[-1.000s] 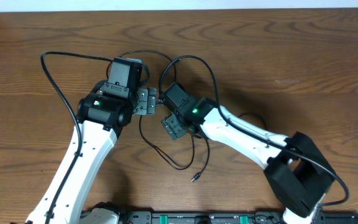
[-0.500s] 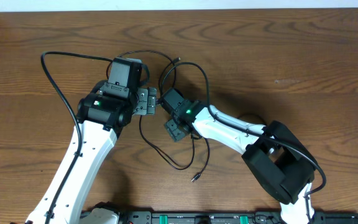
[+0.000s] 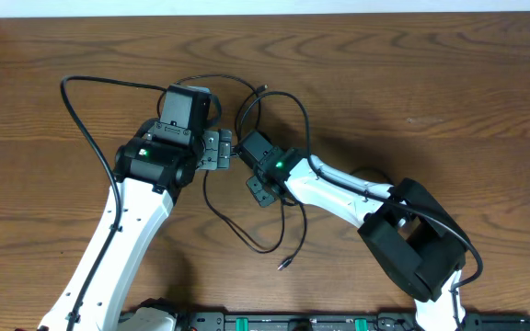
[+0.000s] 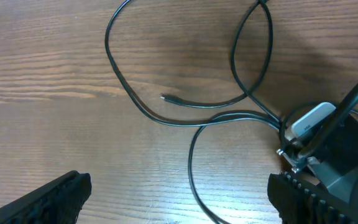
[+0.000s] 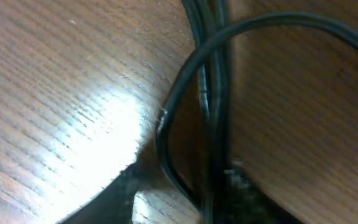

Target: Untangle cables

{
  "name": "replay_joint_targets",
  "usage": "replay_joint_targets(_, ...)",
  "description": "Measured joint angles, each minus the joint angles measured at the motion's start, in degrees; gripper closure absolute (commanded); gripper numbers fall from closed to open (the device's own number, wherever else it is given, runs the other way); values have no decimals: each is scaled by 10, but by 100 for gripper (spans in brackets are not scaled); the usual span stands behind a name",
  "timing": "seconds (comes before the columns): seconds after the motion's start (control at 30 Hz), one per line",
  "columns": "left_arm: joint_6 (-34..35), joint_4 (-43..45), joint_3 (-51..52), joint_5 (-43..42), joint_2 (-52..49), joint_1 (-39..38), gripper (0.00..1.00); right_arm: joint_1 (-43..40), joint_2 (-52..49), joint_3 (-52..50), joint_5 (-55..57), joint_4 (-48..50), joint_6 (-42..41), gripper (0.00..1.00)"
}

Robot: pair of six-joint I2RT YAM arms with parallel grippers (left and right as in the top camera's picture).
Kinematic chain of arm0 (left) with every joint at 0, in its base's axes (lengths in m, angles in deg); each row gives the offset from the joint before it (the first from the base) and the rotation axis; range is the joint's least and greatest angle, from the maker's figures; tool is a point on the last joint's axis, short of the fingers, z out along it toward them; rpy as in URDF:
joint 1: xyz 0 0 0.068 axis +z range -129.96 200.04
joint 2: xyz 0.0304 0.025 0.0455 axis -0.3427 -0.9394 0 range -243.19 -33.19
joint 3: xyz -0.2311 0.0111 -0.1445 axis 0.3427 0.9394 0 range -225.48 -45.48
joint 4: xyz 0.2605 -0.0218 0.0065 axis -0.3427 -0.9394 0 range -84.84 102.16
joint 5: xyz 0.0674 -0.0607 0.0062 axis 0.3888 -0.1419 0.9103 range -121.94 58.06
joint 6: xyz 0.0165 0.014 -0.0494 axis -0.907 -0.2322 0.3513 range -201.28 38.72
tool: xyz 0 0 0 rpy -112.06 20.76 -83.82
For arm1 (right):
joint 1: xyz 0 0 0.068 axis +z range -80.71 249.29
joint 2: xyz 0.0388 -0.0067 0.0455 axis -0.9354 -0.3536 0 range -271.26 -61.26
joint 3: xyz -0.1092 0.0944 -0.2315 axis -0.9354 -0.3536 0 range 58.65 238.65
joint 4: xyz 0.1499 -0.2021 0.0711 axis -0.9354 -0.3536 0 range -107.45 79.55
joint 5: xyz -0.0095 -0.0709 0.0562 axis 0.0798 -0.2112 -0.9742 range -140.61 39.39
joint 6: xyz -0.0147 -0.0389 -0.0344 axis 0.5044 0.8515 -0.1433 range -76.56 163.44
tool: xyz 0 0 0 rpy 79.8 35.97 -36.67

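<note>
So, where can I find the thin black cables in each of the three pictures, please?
Overhead: the black cables lie in loops near the centre of the picture, reaching down toward the lower edge.
Left wrist: their loops cross the upper middle of the picture.
Right wrist: they are very close and blurred, running down the centre.
Shared landmark: the brown wooden table lies under them in all three views.

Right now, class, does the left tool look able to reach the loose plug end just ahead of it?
Probably yes. The left tool stands wide open, and the plug end lies uncovered on the table ahead of it; the right arm sits off to one side.
</note>
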Motion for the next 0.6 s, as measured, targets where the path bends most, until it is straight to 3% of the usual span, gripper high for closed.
replay_joint_targets(0.07,0,0,0,0,0,0,4,0,0,0,-1,0,-1,80)
replay_joint_targets(0.17,0,0,0,0,0,0,4,0,0,0,0,0,-5,75)
replay_joint_targets(0.37,0,0,0,0,0,0,4,0,0,0,-2,-2,-16,37)
replay_joint_targets(0.47,0,0,0,0,0,0,4,0,0,0,-1,-6,-19,42)
replay_joint_targets(0.6,0,0,0,0,0,0,4,0,0,0,5,-16,-27,63)
